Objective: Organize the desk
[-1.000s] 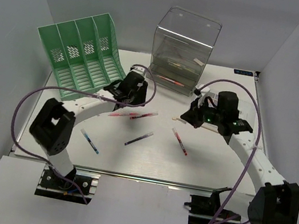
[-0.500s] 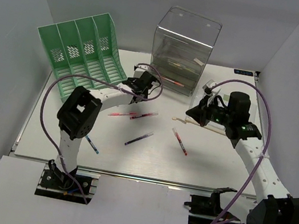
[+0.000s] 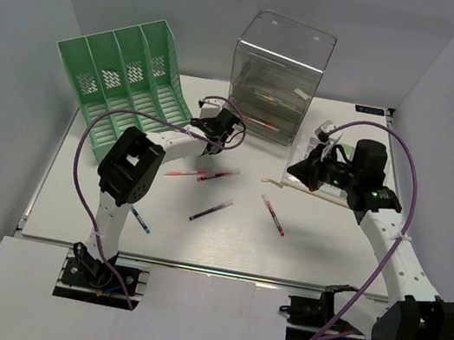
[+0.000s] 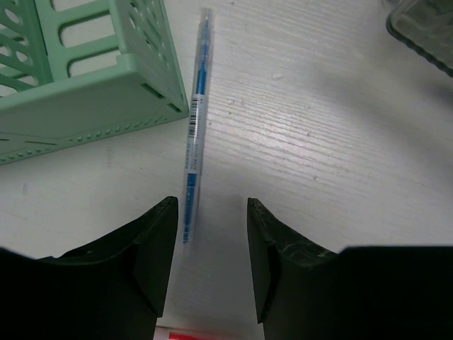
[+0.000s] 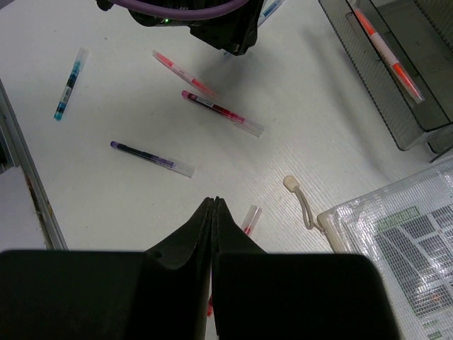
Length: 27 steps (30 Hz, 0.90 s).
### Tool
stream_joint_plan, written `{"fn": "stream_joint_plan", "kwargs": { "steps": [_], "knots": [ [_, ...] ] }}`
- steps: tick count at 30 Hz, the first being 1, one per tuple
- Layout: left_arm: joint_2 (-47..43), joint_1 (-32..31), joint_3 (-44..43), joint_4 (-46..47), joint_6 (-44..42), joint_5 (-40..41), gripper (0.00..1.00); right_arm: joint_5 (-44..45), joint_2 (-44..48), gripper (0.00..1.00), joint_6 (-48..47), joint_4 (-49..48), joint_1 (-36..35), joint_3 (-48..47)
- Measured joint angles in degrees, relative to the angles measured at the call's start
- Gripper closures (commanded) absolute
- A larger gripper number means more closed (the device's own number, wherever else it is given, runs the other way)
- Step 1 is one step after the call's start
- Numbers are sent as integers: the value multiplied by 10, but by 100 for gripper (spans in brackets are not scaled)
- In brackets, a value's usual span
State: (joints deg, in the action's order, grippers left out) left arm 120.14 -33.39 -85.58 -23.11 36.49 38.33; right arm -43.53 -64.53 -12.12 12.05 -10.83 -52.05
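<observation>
Two end effectors (image 4: 210,207) (image 5: 214,203) above desk (image 3: 223,242)

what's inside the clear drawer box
The clear drawer box has its drawers shut, a lower one holding an orange-and-white pen. Upper drawers show a few pale items through the walls; too blurred to identify.

Setting: robot lab test cell, dressed as an office desk.

Evidence:
- White desk (image 3: 326,258) boxed in left, back and right by bare pale grey walls (image 3: 19,54).
- Left arm (image 3: 126,170) and right arm (image 3: 390,243) are bolted to a metal rail (image 3: 217,274) at the near edge.
- Purple cables (image 3: 80,157) loop loose off both arms.
- Office goods on the desk: green file rack (image 3: 124,81), clear drawer box (image 3: 278,78), pens (image 3: 211,210) scattered flat.
</observation>
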Motion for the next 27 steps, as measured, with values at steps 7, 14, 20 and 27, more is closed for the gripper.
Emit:
{"fn": "stream_joint_plan", "kwargs": {
  "steps": [7,14,20,27],
  "knots": [
    [5,2,0,8,4,29,48,-8,0,100,2,0,11,0],
    [5,3,13,28,5,40,50,-17,0,100,5,0,19,0],
    [12,5,27,42,6,40,51,-25,0,100,11,0,25,0],
    [28,7,27,48,7,39,55,-32,0,100,12,0,30,0]
  ]
}}
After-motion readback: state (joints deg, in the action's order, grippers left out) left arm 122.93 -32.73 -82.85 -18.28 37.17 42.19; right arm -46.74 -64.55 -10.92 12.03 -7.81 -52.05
